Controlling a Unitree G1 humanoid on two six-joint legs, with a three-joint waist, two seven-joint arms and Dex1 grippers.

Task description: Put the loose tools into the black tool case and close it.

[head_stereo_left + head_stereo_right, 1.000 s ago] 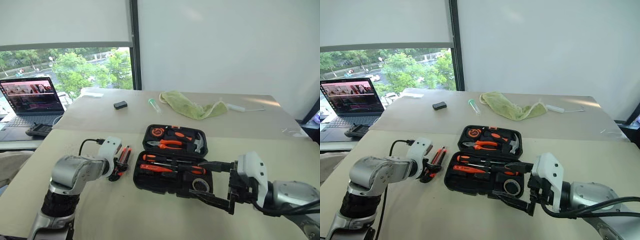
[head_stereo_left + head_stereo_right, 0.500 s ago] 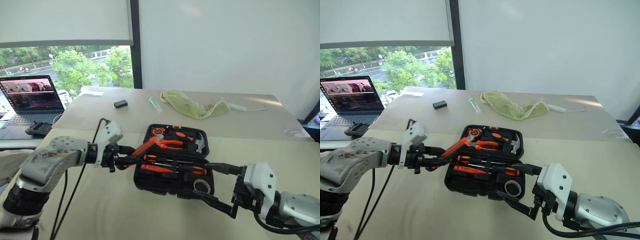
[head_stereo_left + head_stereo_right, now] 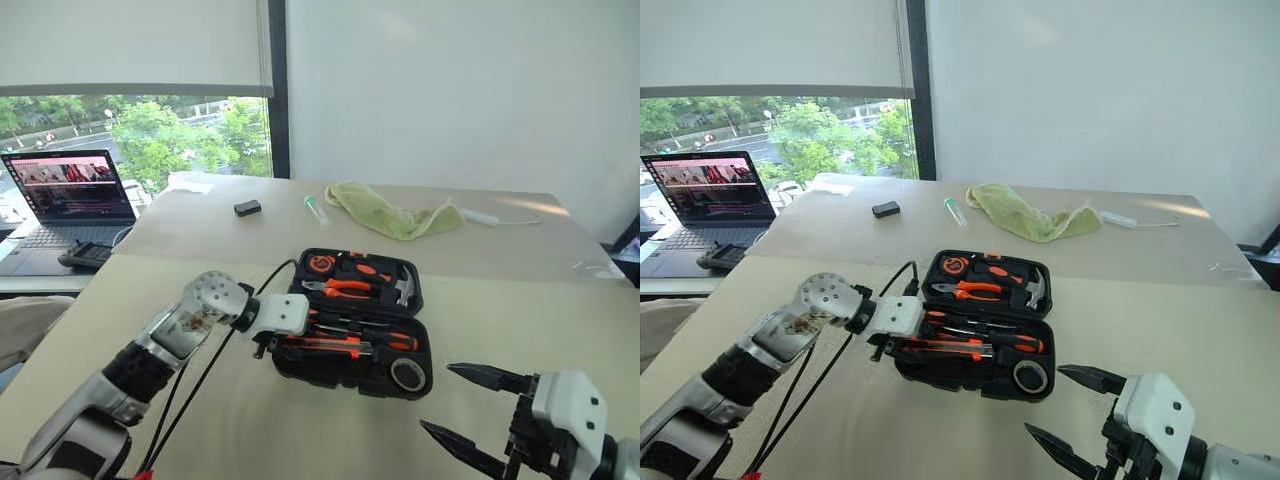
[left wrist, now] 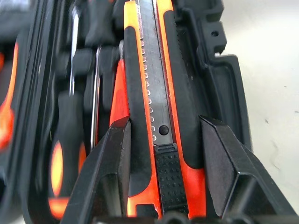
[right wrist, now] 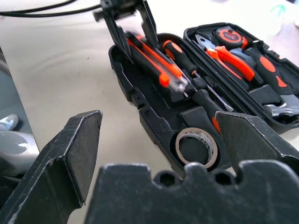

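Note:
The black tool case (image 3: 300,372) lies open on the table, lid flat behind its base. My left gripper (image 4: 164,121) is at the base's left end, shut on the orange-and-black utility knife (image 4: 161,93), which runs along the near row; I cannot tell if it rests in its slot. Two screwdrivers (image 3: 385,335) lie in the row behind. The beige tape roll (image 3: 406,374) sits in the base's right corner. Orange pliers (image 3: 340,288) and a hammer (image 3: 403,288) are in the lid. My right gripper (image 3: 436,397) hangs open and empty, near and right of the case.
An open laptop (image 3: 75,195) stands at the far left. On the far table lie a green cloth (image 3: 395,215), a small black block (image 3: 247,208), a small tube (image 3: 312,208) and a white pen-like thing (image 3: 490,216). A black cable trails from my left wrist.
My left gripper took the utility knife off the table left of the case, swung it right, rolled over, and now holds it over the base. The right gripper drew back, still open.

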